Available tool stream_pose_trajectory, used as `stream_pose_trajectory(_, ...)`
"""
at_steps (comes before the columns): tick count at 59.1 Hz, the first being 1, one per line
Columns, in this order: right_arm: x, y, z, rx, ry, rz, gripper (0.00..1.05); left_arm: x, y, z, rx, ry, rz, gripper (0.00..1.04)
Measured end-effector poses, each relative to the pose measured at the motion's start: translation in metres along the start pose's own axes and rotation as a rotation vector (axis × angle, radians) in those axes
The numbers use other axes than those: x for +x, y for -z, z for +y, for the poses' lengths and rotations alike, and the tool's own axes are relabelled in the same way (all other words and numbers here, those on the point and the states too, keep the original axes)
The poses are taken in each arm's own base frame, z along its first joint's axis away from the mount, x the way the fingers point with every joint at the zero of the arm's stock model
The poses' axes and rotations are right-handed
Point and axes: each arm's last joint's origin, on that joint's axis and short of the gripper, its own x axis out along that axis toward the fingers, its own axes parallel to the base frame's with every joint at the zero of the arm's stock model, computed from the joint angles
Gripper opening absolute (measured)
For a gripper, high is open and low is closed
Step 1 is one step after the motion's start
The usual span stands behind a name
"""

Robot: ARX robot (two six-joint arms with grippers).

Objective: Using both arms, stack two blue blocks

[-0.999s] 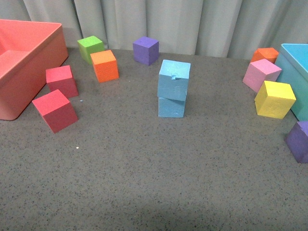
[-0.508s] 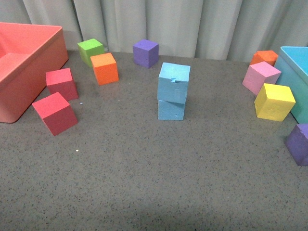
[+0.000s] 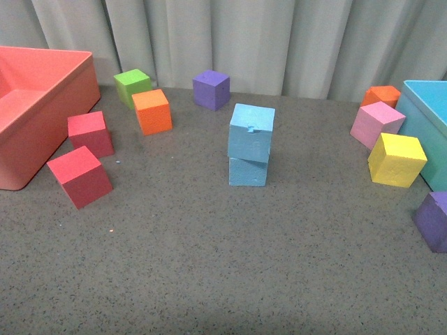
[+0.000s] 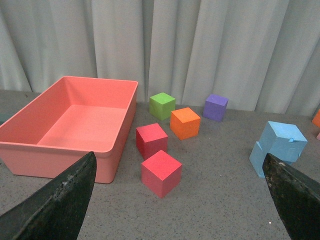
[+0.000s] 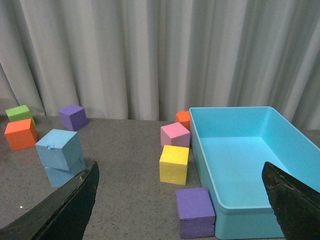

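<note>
Two blue blocks are seen stacked mid-table: the upper blue block (image 3: 251, 131), nicked on its top edge, is set slightly askew on the lower blue block (image 3: 247, 172). The left gripper (image 4: 175, 200) and the right gripper (image 5: 175, 200) are both spread wide, clear of the stack, holding nothing.

1. The upper blue block (image 3: 251, 132) is a light sky-blue foam cube with a small nick on its top front edge. It rests on the other one, turned slightly and overhanging it.
2. The lower blue block (image 3: 247, 172), same colour, sits flat on the grey surface (image 3: 209, 251), mid-scene, mostly covered from above.
</note>
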Motion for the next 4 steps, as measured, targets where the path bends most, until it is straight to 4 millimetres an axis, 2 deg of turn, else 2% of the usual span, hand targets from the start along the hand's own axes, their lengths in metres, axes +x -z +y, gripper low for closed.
stream_pose_trajectory(4, 0.0000, 0.0000, 0.0000, 0.000, 0.000, 0.000, 0.95, 0.0000, 0.0000, 0.0000, 0.000, 0.000, 0.000, 0.98)
